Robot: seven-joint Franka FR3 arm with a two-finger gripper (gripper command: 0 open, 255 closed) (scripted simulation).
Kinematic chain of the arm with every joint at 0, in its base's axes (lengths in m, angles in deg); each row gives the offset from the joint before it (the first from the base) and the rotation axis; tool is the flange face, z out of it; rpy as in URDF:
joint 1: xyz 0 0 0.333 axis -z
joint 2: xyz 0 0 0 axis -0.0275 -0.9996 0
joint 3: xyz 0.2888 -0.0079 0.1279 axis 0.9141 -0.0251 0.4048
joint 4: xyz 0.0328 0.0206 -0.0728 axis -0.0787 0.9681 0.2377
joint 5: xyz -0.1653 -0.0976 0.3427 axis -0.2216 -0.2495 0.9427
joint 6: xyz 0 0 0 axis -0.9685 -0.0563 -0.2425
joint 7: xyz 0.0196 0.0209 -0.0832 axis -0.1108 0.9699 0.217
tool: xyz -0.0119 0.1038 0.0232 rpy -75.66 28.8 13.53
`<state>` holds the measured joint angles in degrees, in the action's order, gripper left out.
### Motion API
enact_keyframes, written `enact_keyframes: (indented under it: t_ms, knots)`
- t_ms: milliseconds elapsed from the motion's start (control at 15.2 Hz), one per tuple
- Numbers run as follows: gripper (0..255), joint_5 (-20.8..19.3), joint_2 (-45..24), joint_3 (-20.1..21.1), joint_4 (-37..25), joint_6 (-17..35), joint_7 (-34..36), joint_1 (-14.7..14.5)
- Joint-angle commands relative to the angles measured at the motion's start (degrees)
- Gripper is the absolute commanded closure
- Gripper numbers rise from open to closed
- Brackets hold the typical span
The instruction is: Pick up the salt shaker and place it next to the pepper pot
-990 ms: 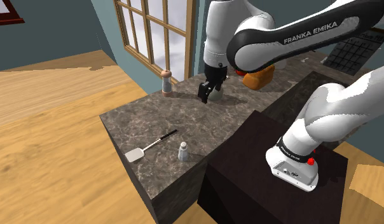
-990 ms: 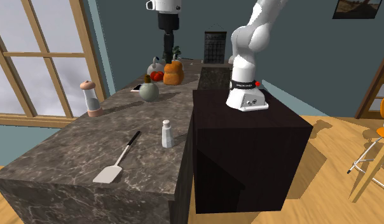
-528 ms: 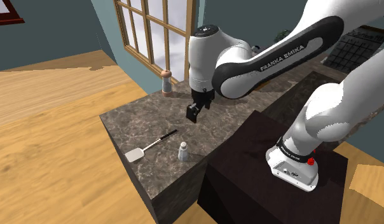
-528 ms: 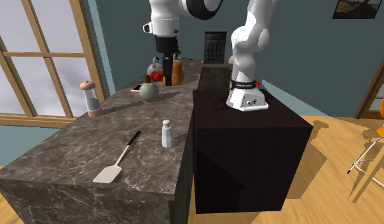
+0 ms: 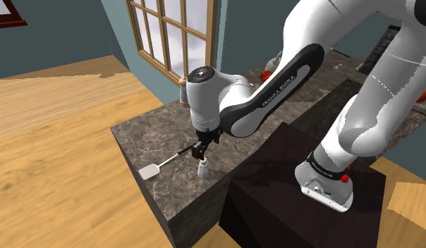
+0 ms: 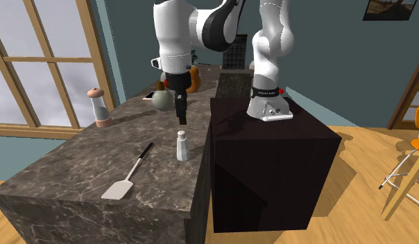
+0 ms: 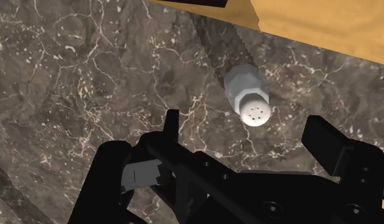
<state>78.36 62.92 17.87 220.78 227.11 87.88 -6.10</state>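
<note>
A small white salt shaker (image 5: 202,168) stands upright near the front edge of the dark marble counter (image 5: 137,130). My black gripper (image 5: 199,149) hangs just above it, fingers pointing down and open. In the second exterior view the gripper (image 6: 180,115) is a short way over the shaker (image 6: 181,146). In the wrist view the shaker (image 7: 246,95) sits just ahead of the gripper (image 7: 248,130), in line with the gap between the apart fingers, untouched. The pepper pot (image 6: 98,107), tan with a white middle, stands by the window; in the shoulder view the arm hides part of the pepper pot (image 5: 181,82).
A spatula (image 6: 128,177) with a black handle lies beside the shaker, toward the pepper pot. A round grey-green vase (image 6: 161,99) and an orange object (image 6: 194,77) stand at the counter's far end. The dark stand (image 6: 270,159) abuts the counter. A window (image 6: 35,62) backs the counter.
The arm has swung down from the counter's far end toward the near edge. The gripper now hangs over the salt shaker and has stayed open.
</note>
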Motion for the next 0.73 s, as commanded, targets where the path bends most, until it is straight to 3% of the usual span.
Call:
enact_keyframes:
  t_ms: [0, 660]
  knots:
    - [0, -3.71, -5.06, 0.12, -1.84, 1.45, 4.15, -0.99]
    - [0, -11.85, -13.34, -3.41, -2.51, 6.97, 10.49, -3.62]
